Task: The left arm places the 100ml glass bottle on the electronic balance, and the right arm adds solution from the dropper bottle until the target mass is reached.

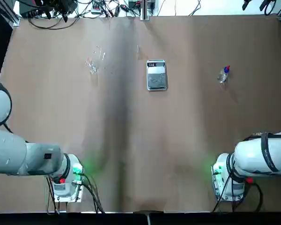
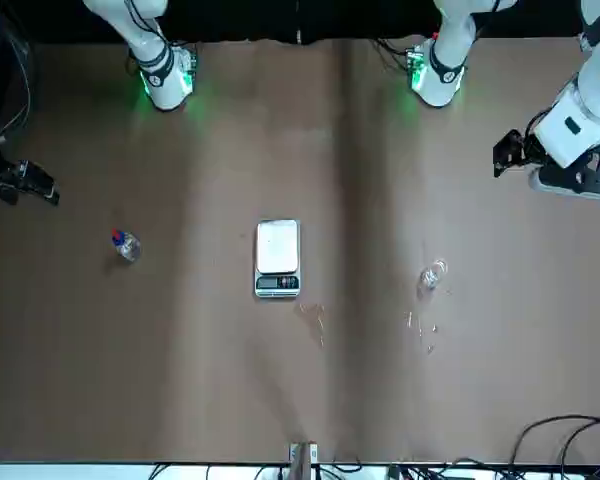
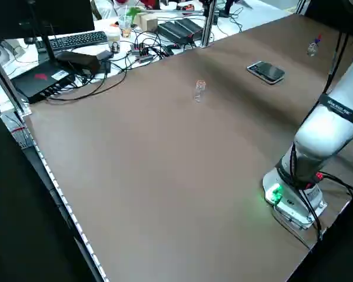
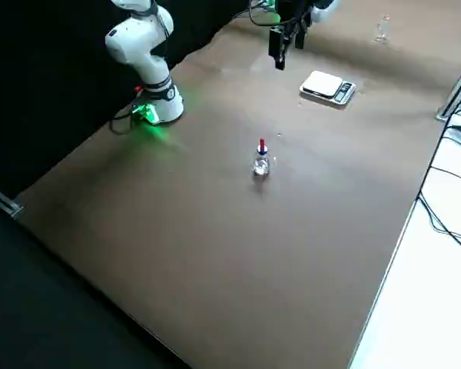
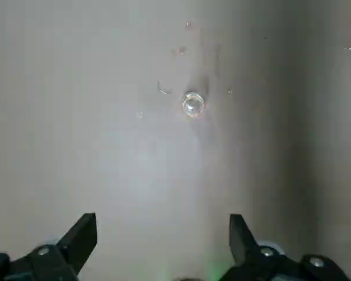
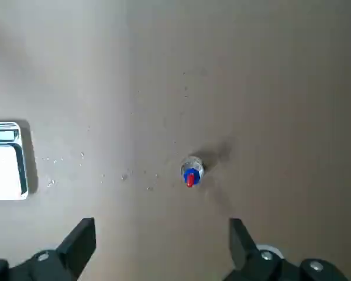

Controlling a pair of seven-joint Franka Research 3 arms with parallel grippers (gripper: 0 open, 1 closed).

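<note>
Standing upright on the table, the 100ml glass bottle [image 1: 92, 68] was at about 9 o'clock from the electronic balance [image 1: 157, 75] in the top view, and the dropper bottle [image 1: 223, 75] at 3 o'clock. The balance's pan was bare, its display [image 1: 156, 64] at the 12 o'clock end. In the front view, the left gripper [image 5: 163, 231] hung between 2 and 3 o'clock from the balance, the right gripper [image 6: 162, 234] between 9 and 10, both spread wide and empty above the table [image 1: 131, 154].
</note>
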